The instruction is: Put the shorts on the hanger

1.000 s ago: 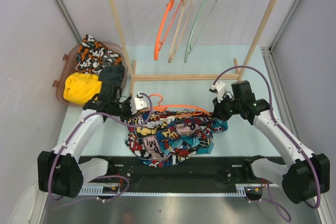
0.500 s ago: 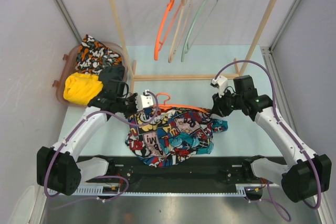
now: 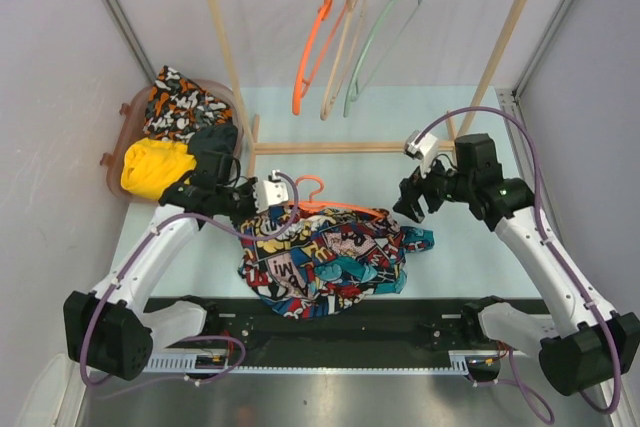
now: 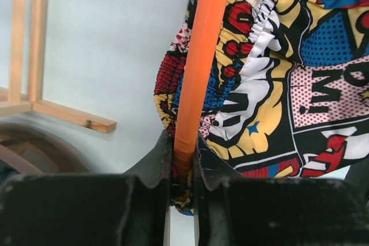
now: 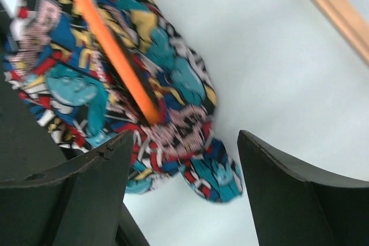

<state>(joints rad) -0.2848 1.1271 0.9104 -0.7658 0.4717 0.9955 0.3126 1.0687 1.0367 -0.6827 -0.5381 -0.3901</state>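
Pale teal table [image 3: 470, 247] surface carries the comic-print cloth shorts [image 3: 325, 262], heaped at centre towards the near edge. Along their far edge lies the thin orange rod hanger [image 3: 345, 208], long axis left to right, curled hook pointing toward the wooden rack [image 3: 350, 147]; its right end runs into the cloth. Left arm reaches in low from the left, left fingers [image 4: 153, 162] clamped on the rod's left end. Right arm is bent and raised at the right, right fingers [image 5: 277, 200] spread wide, clear of cloth and rod.
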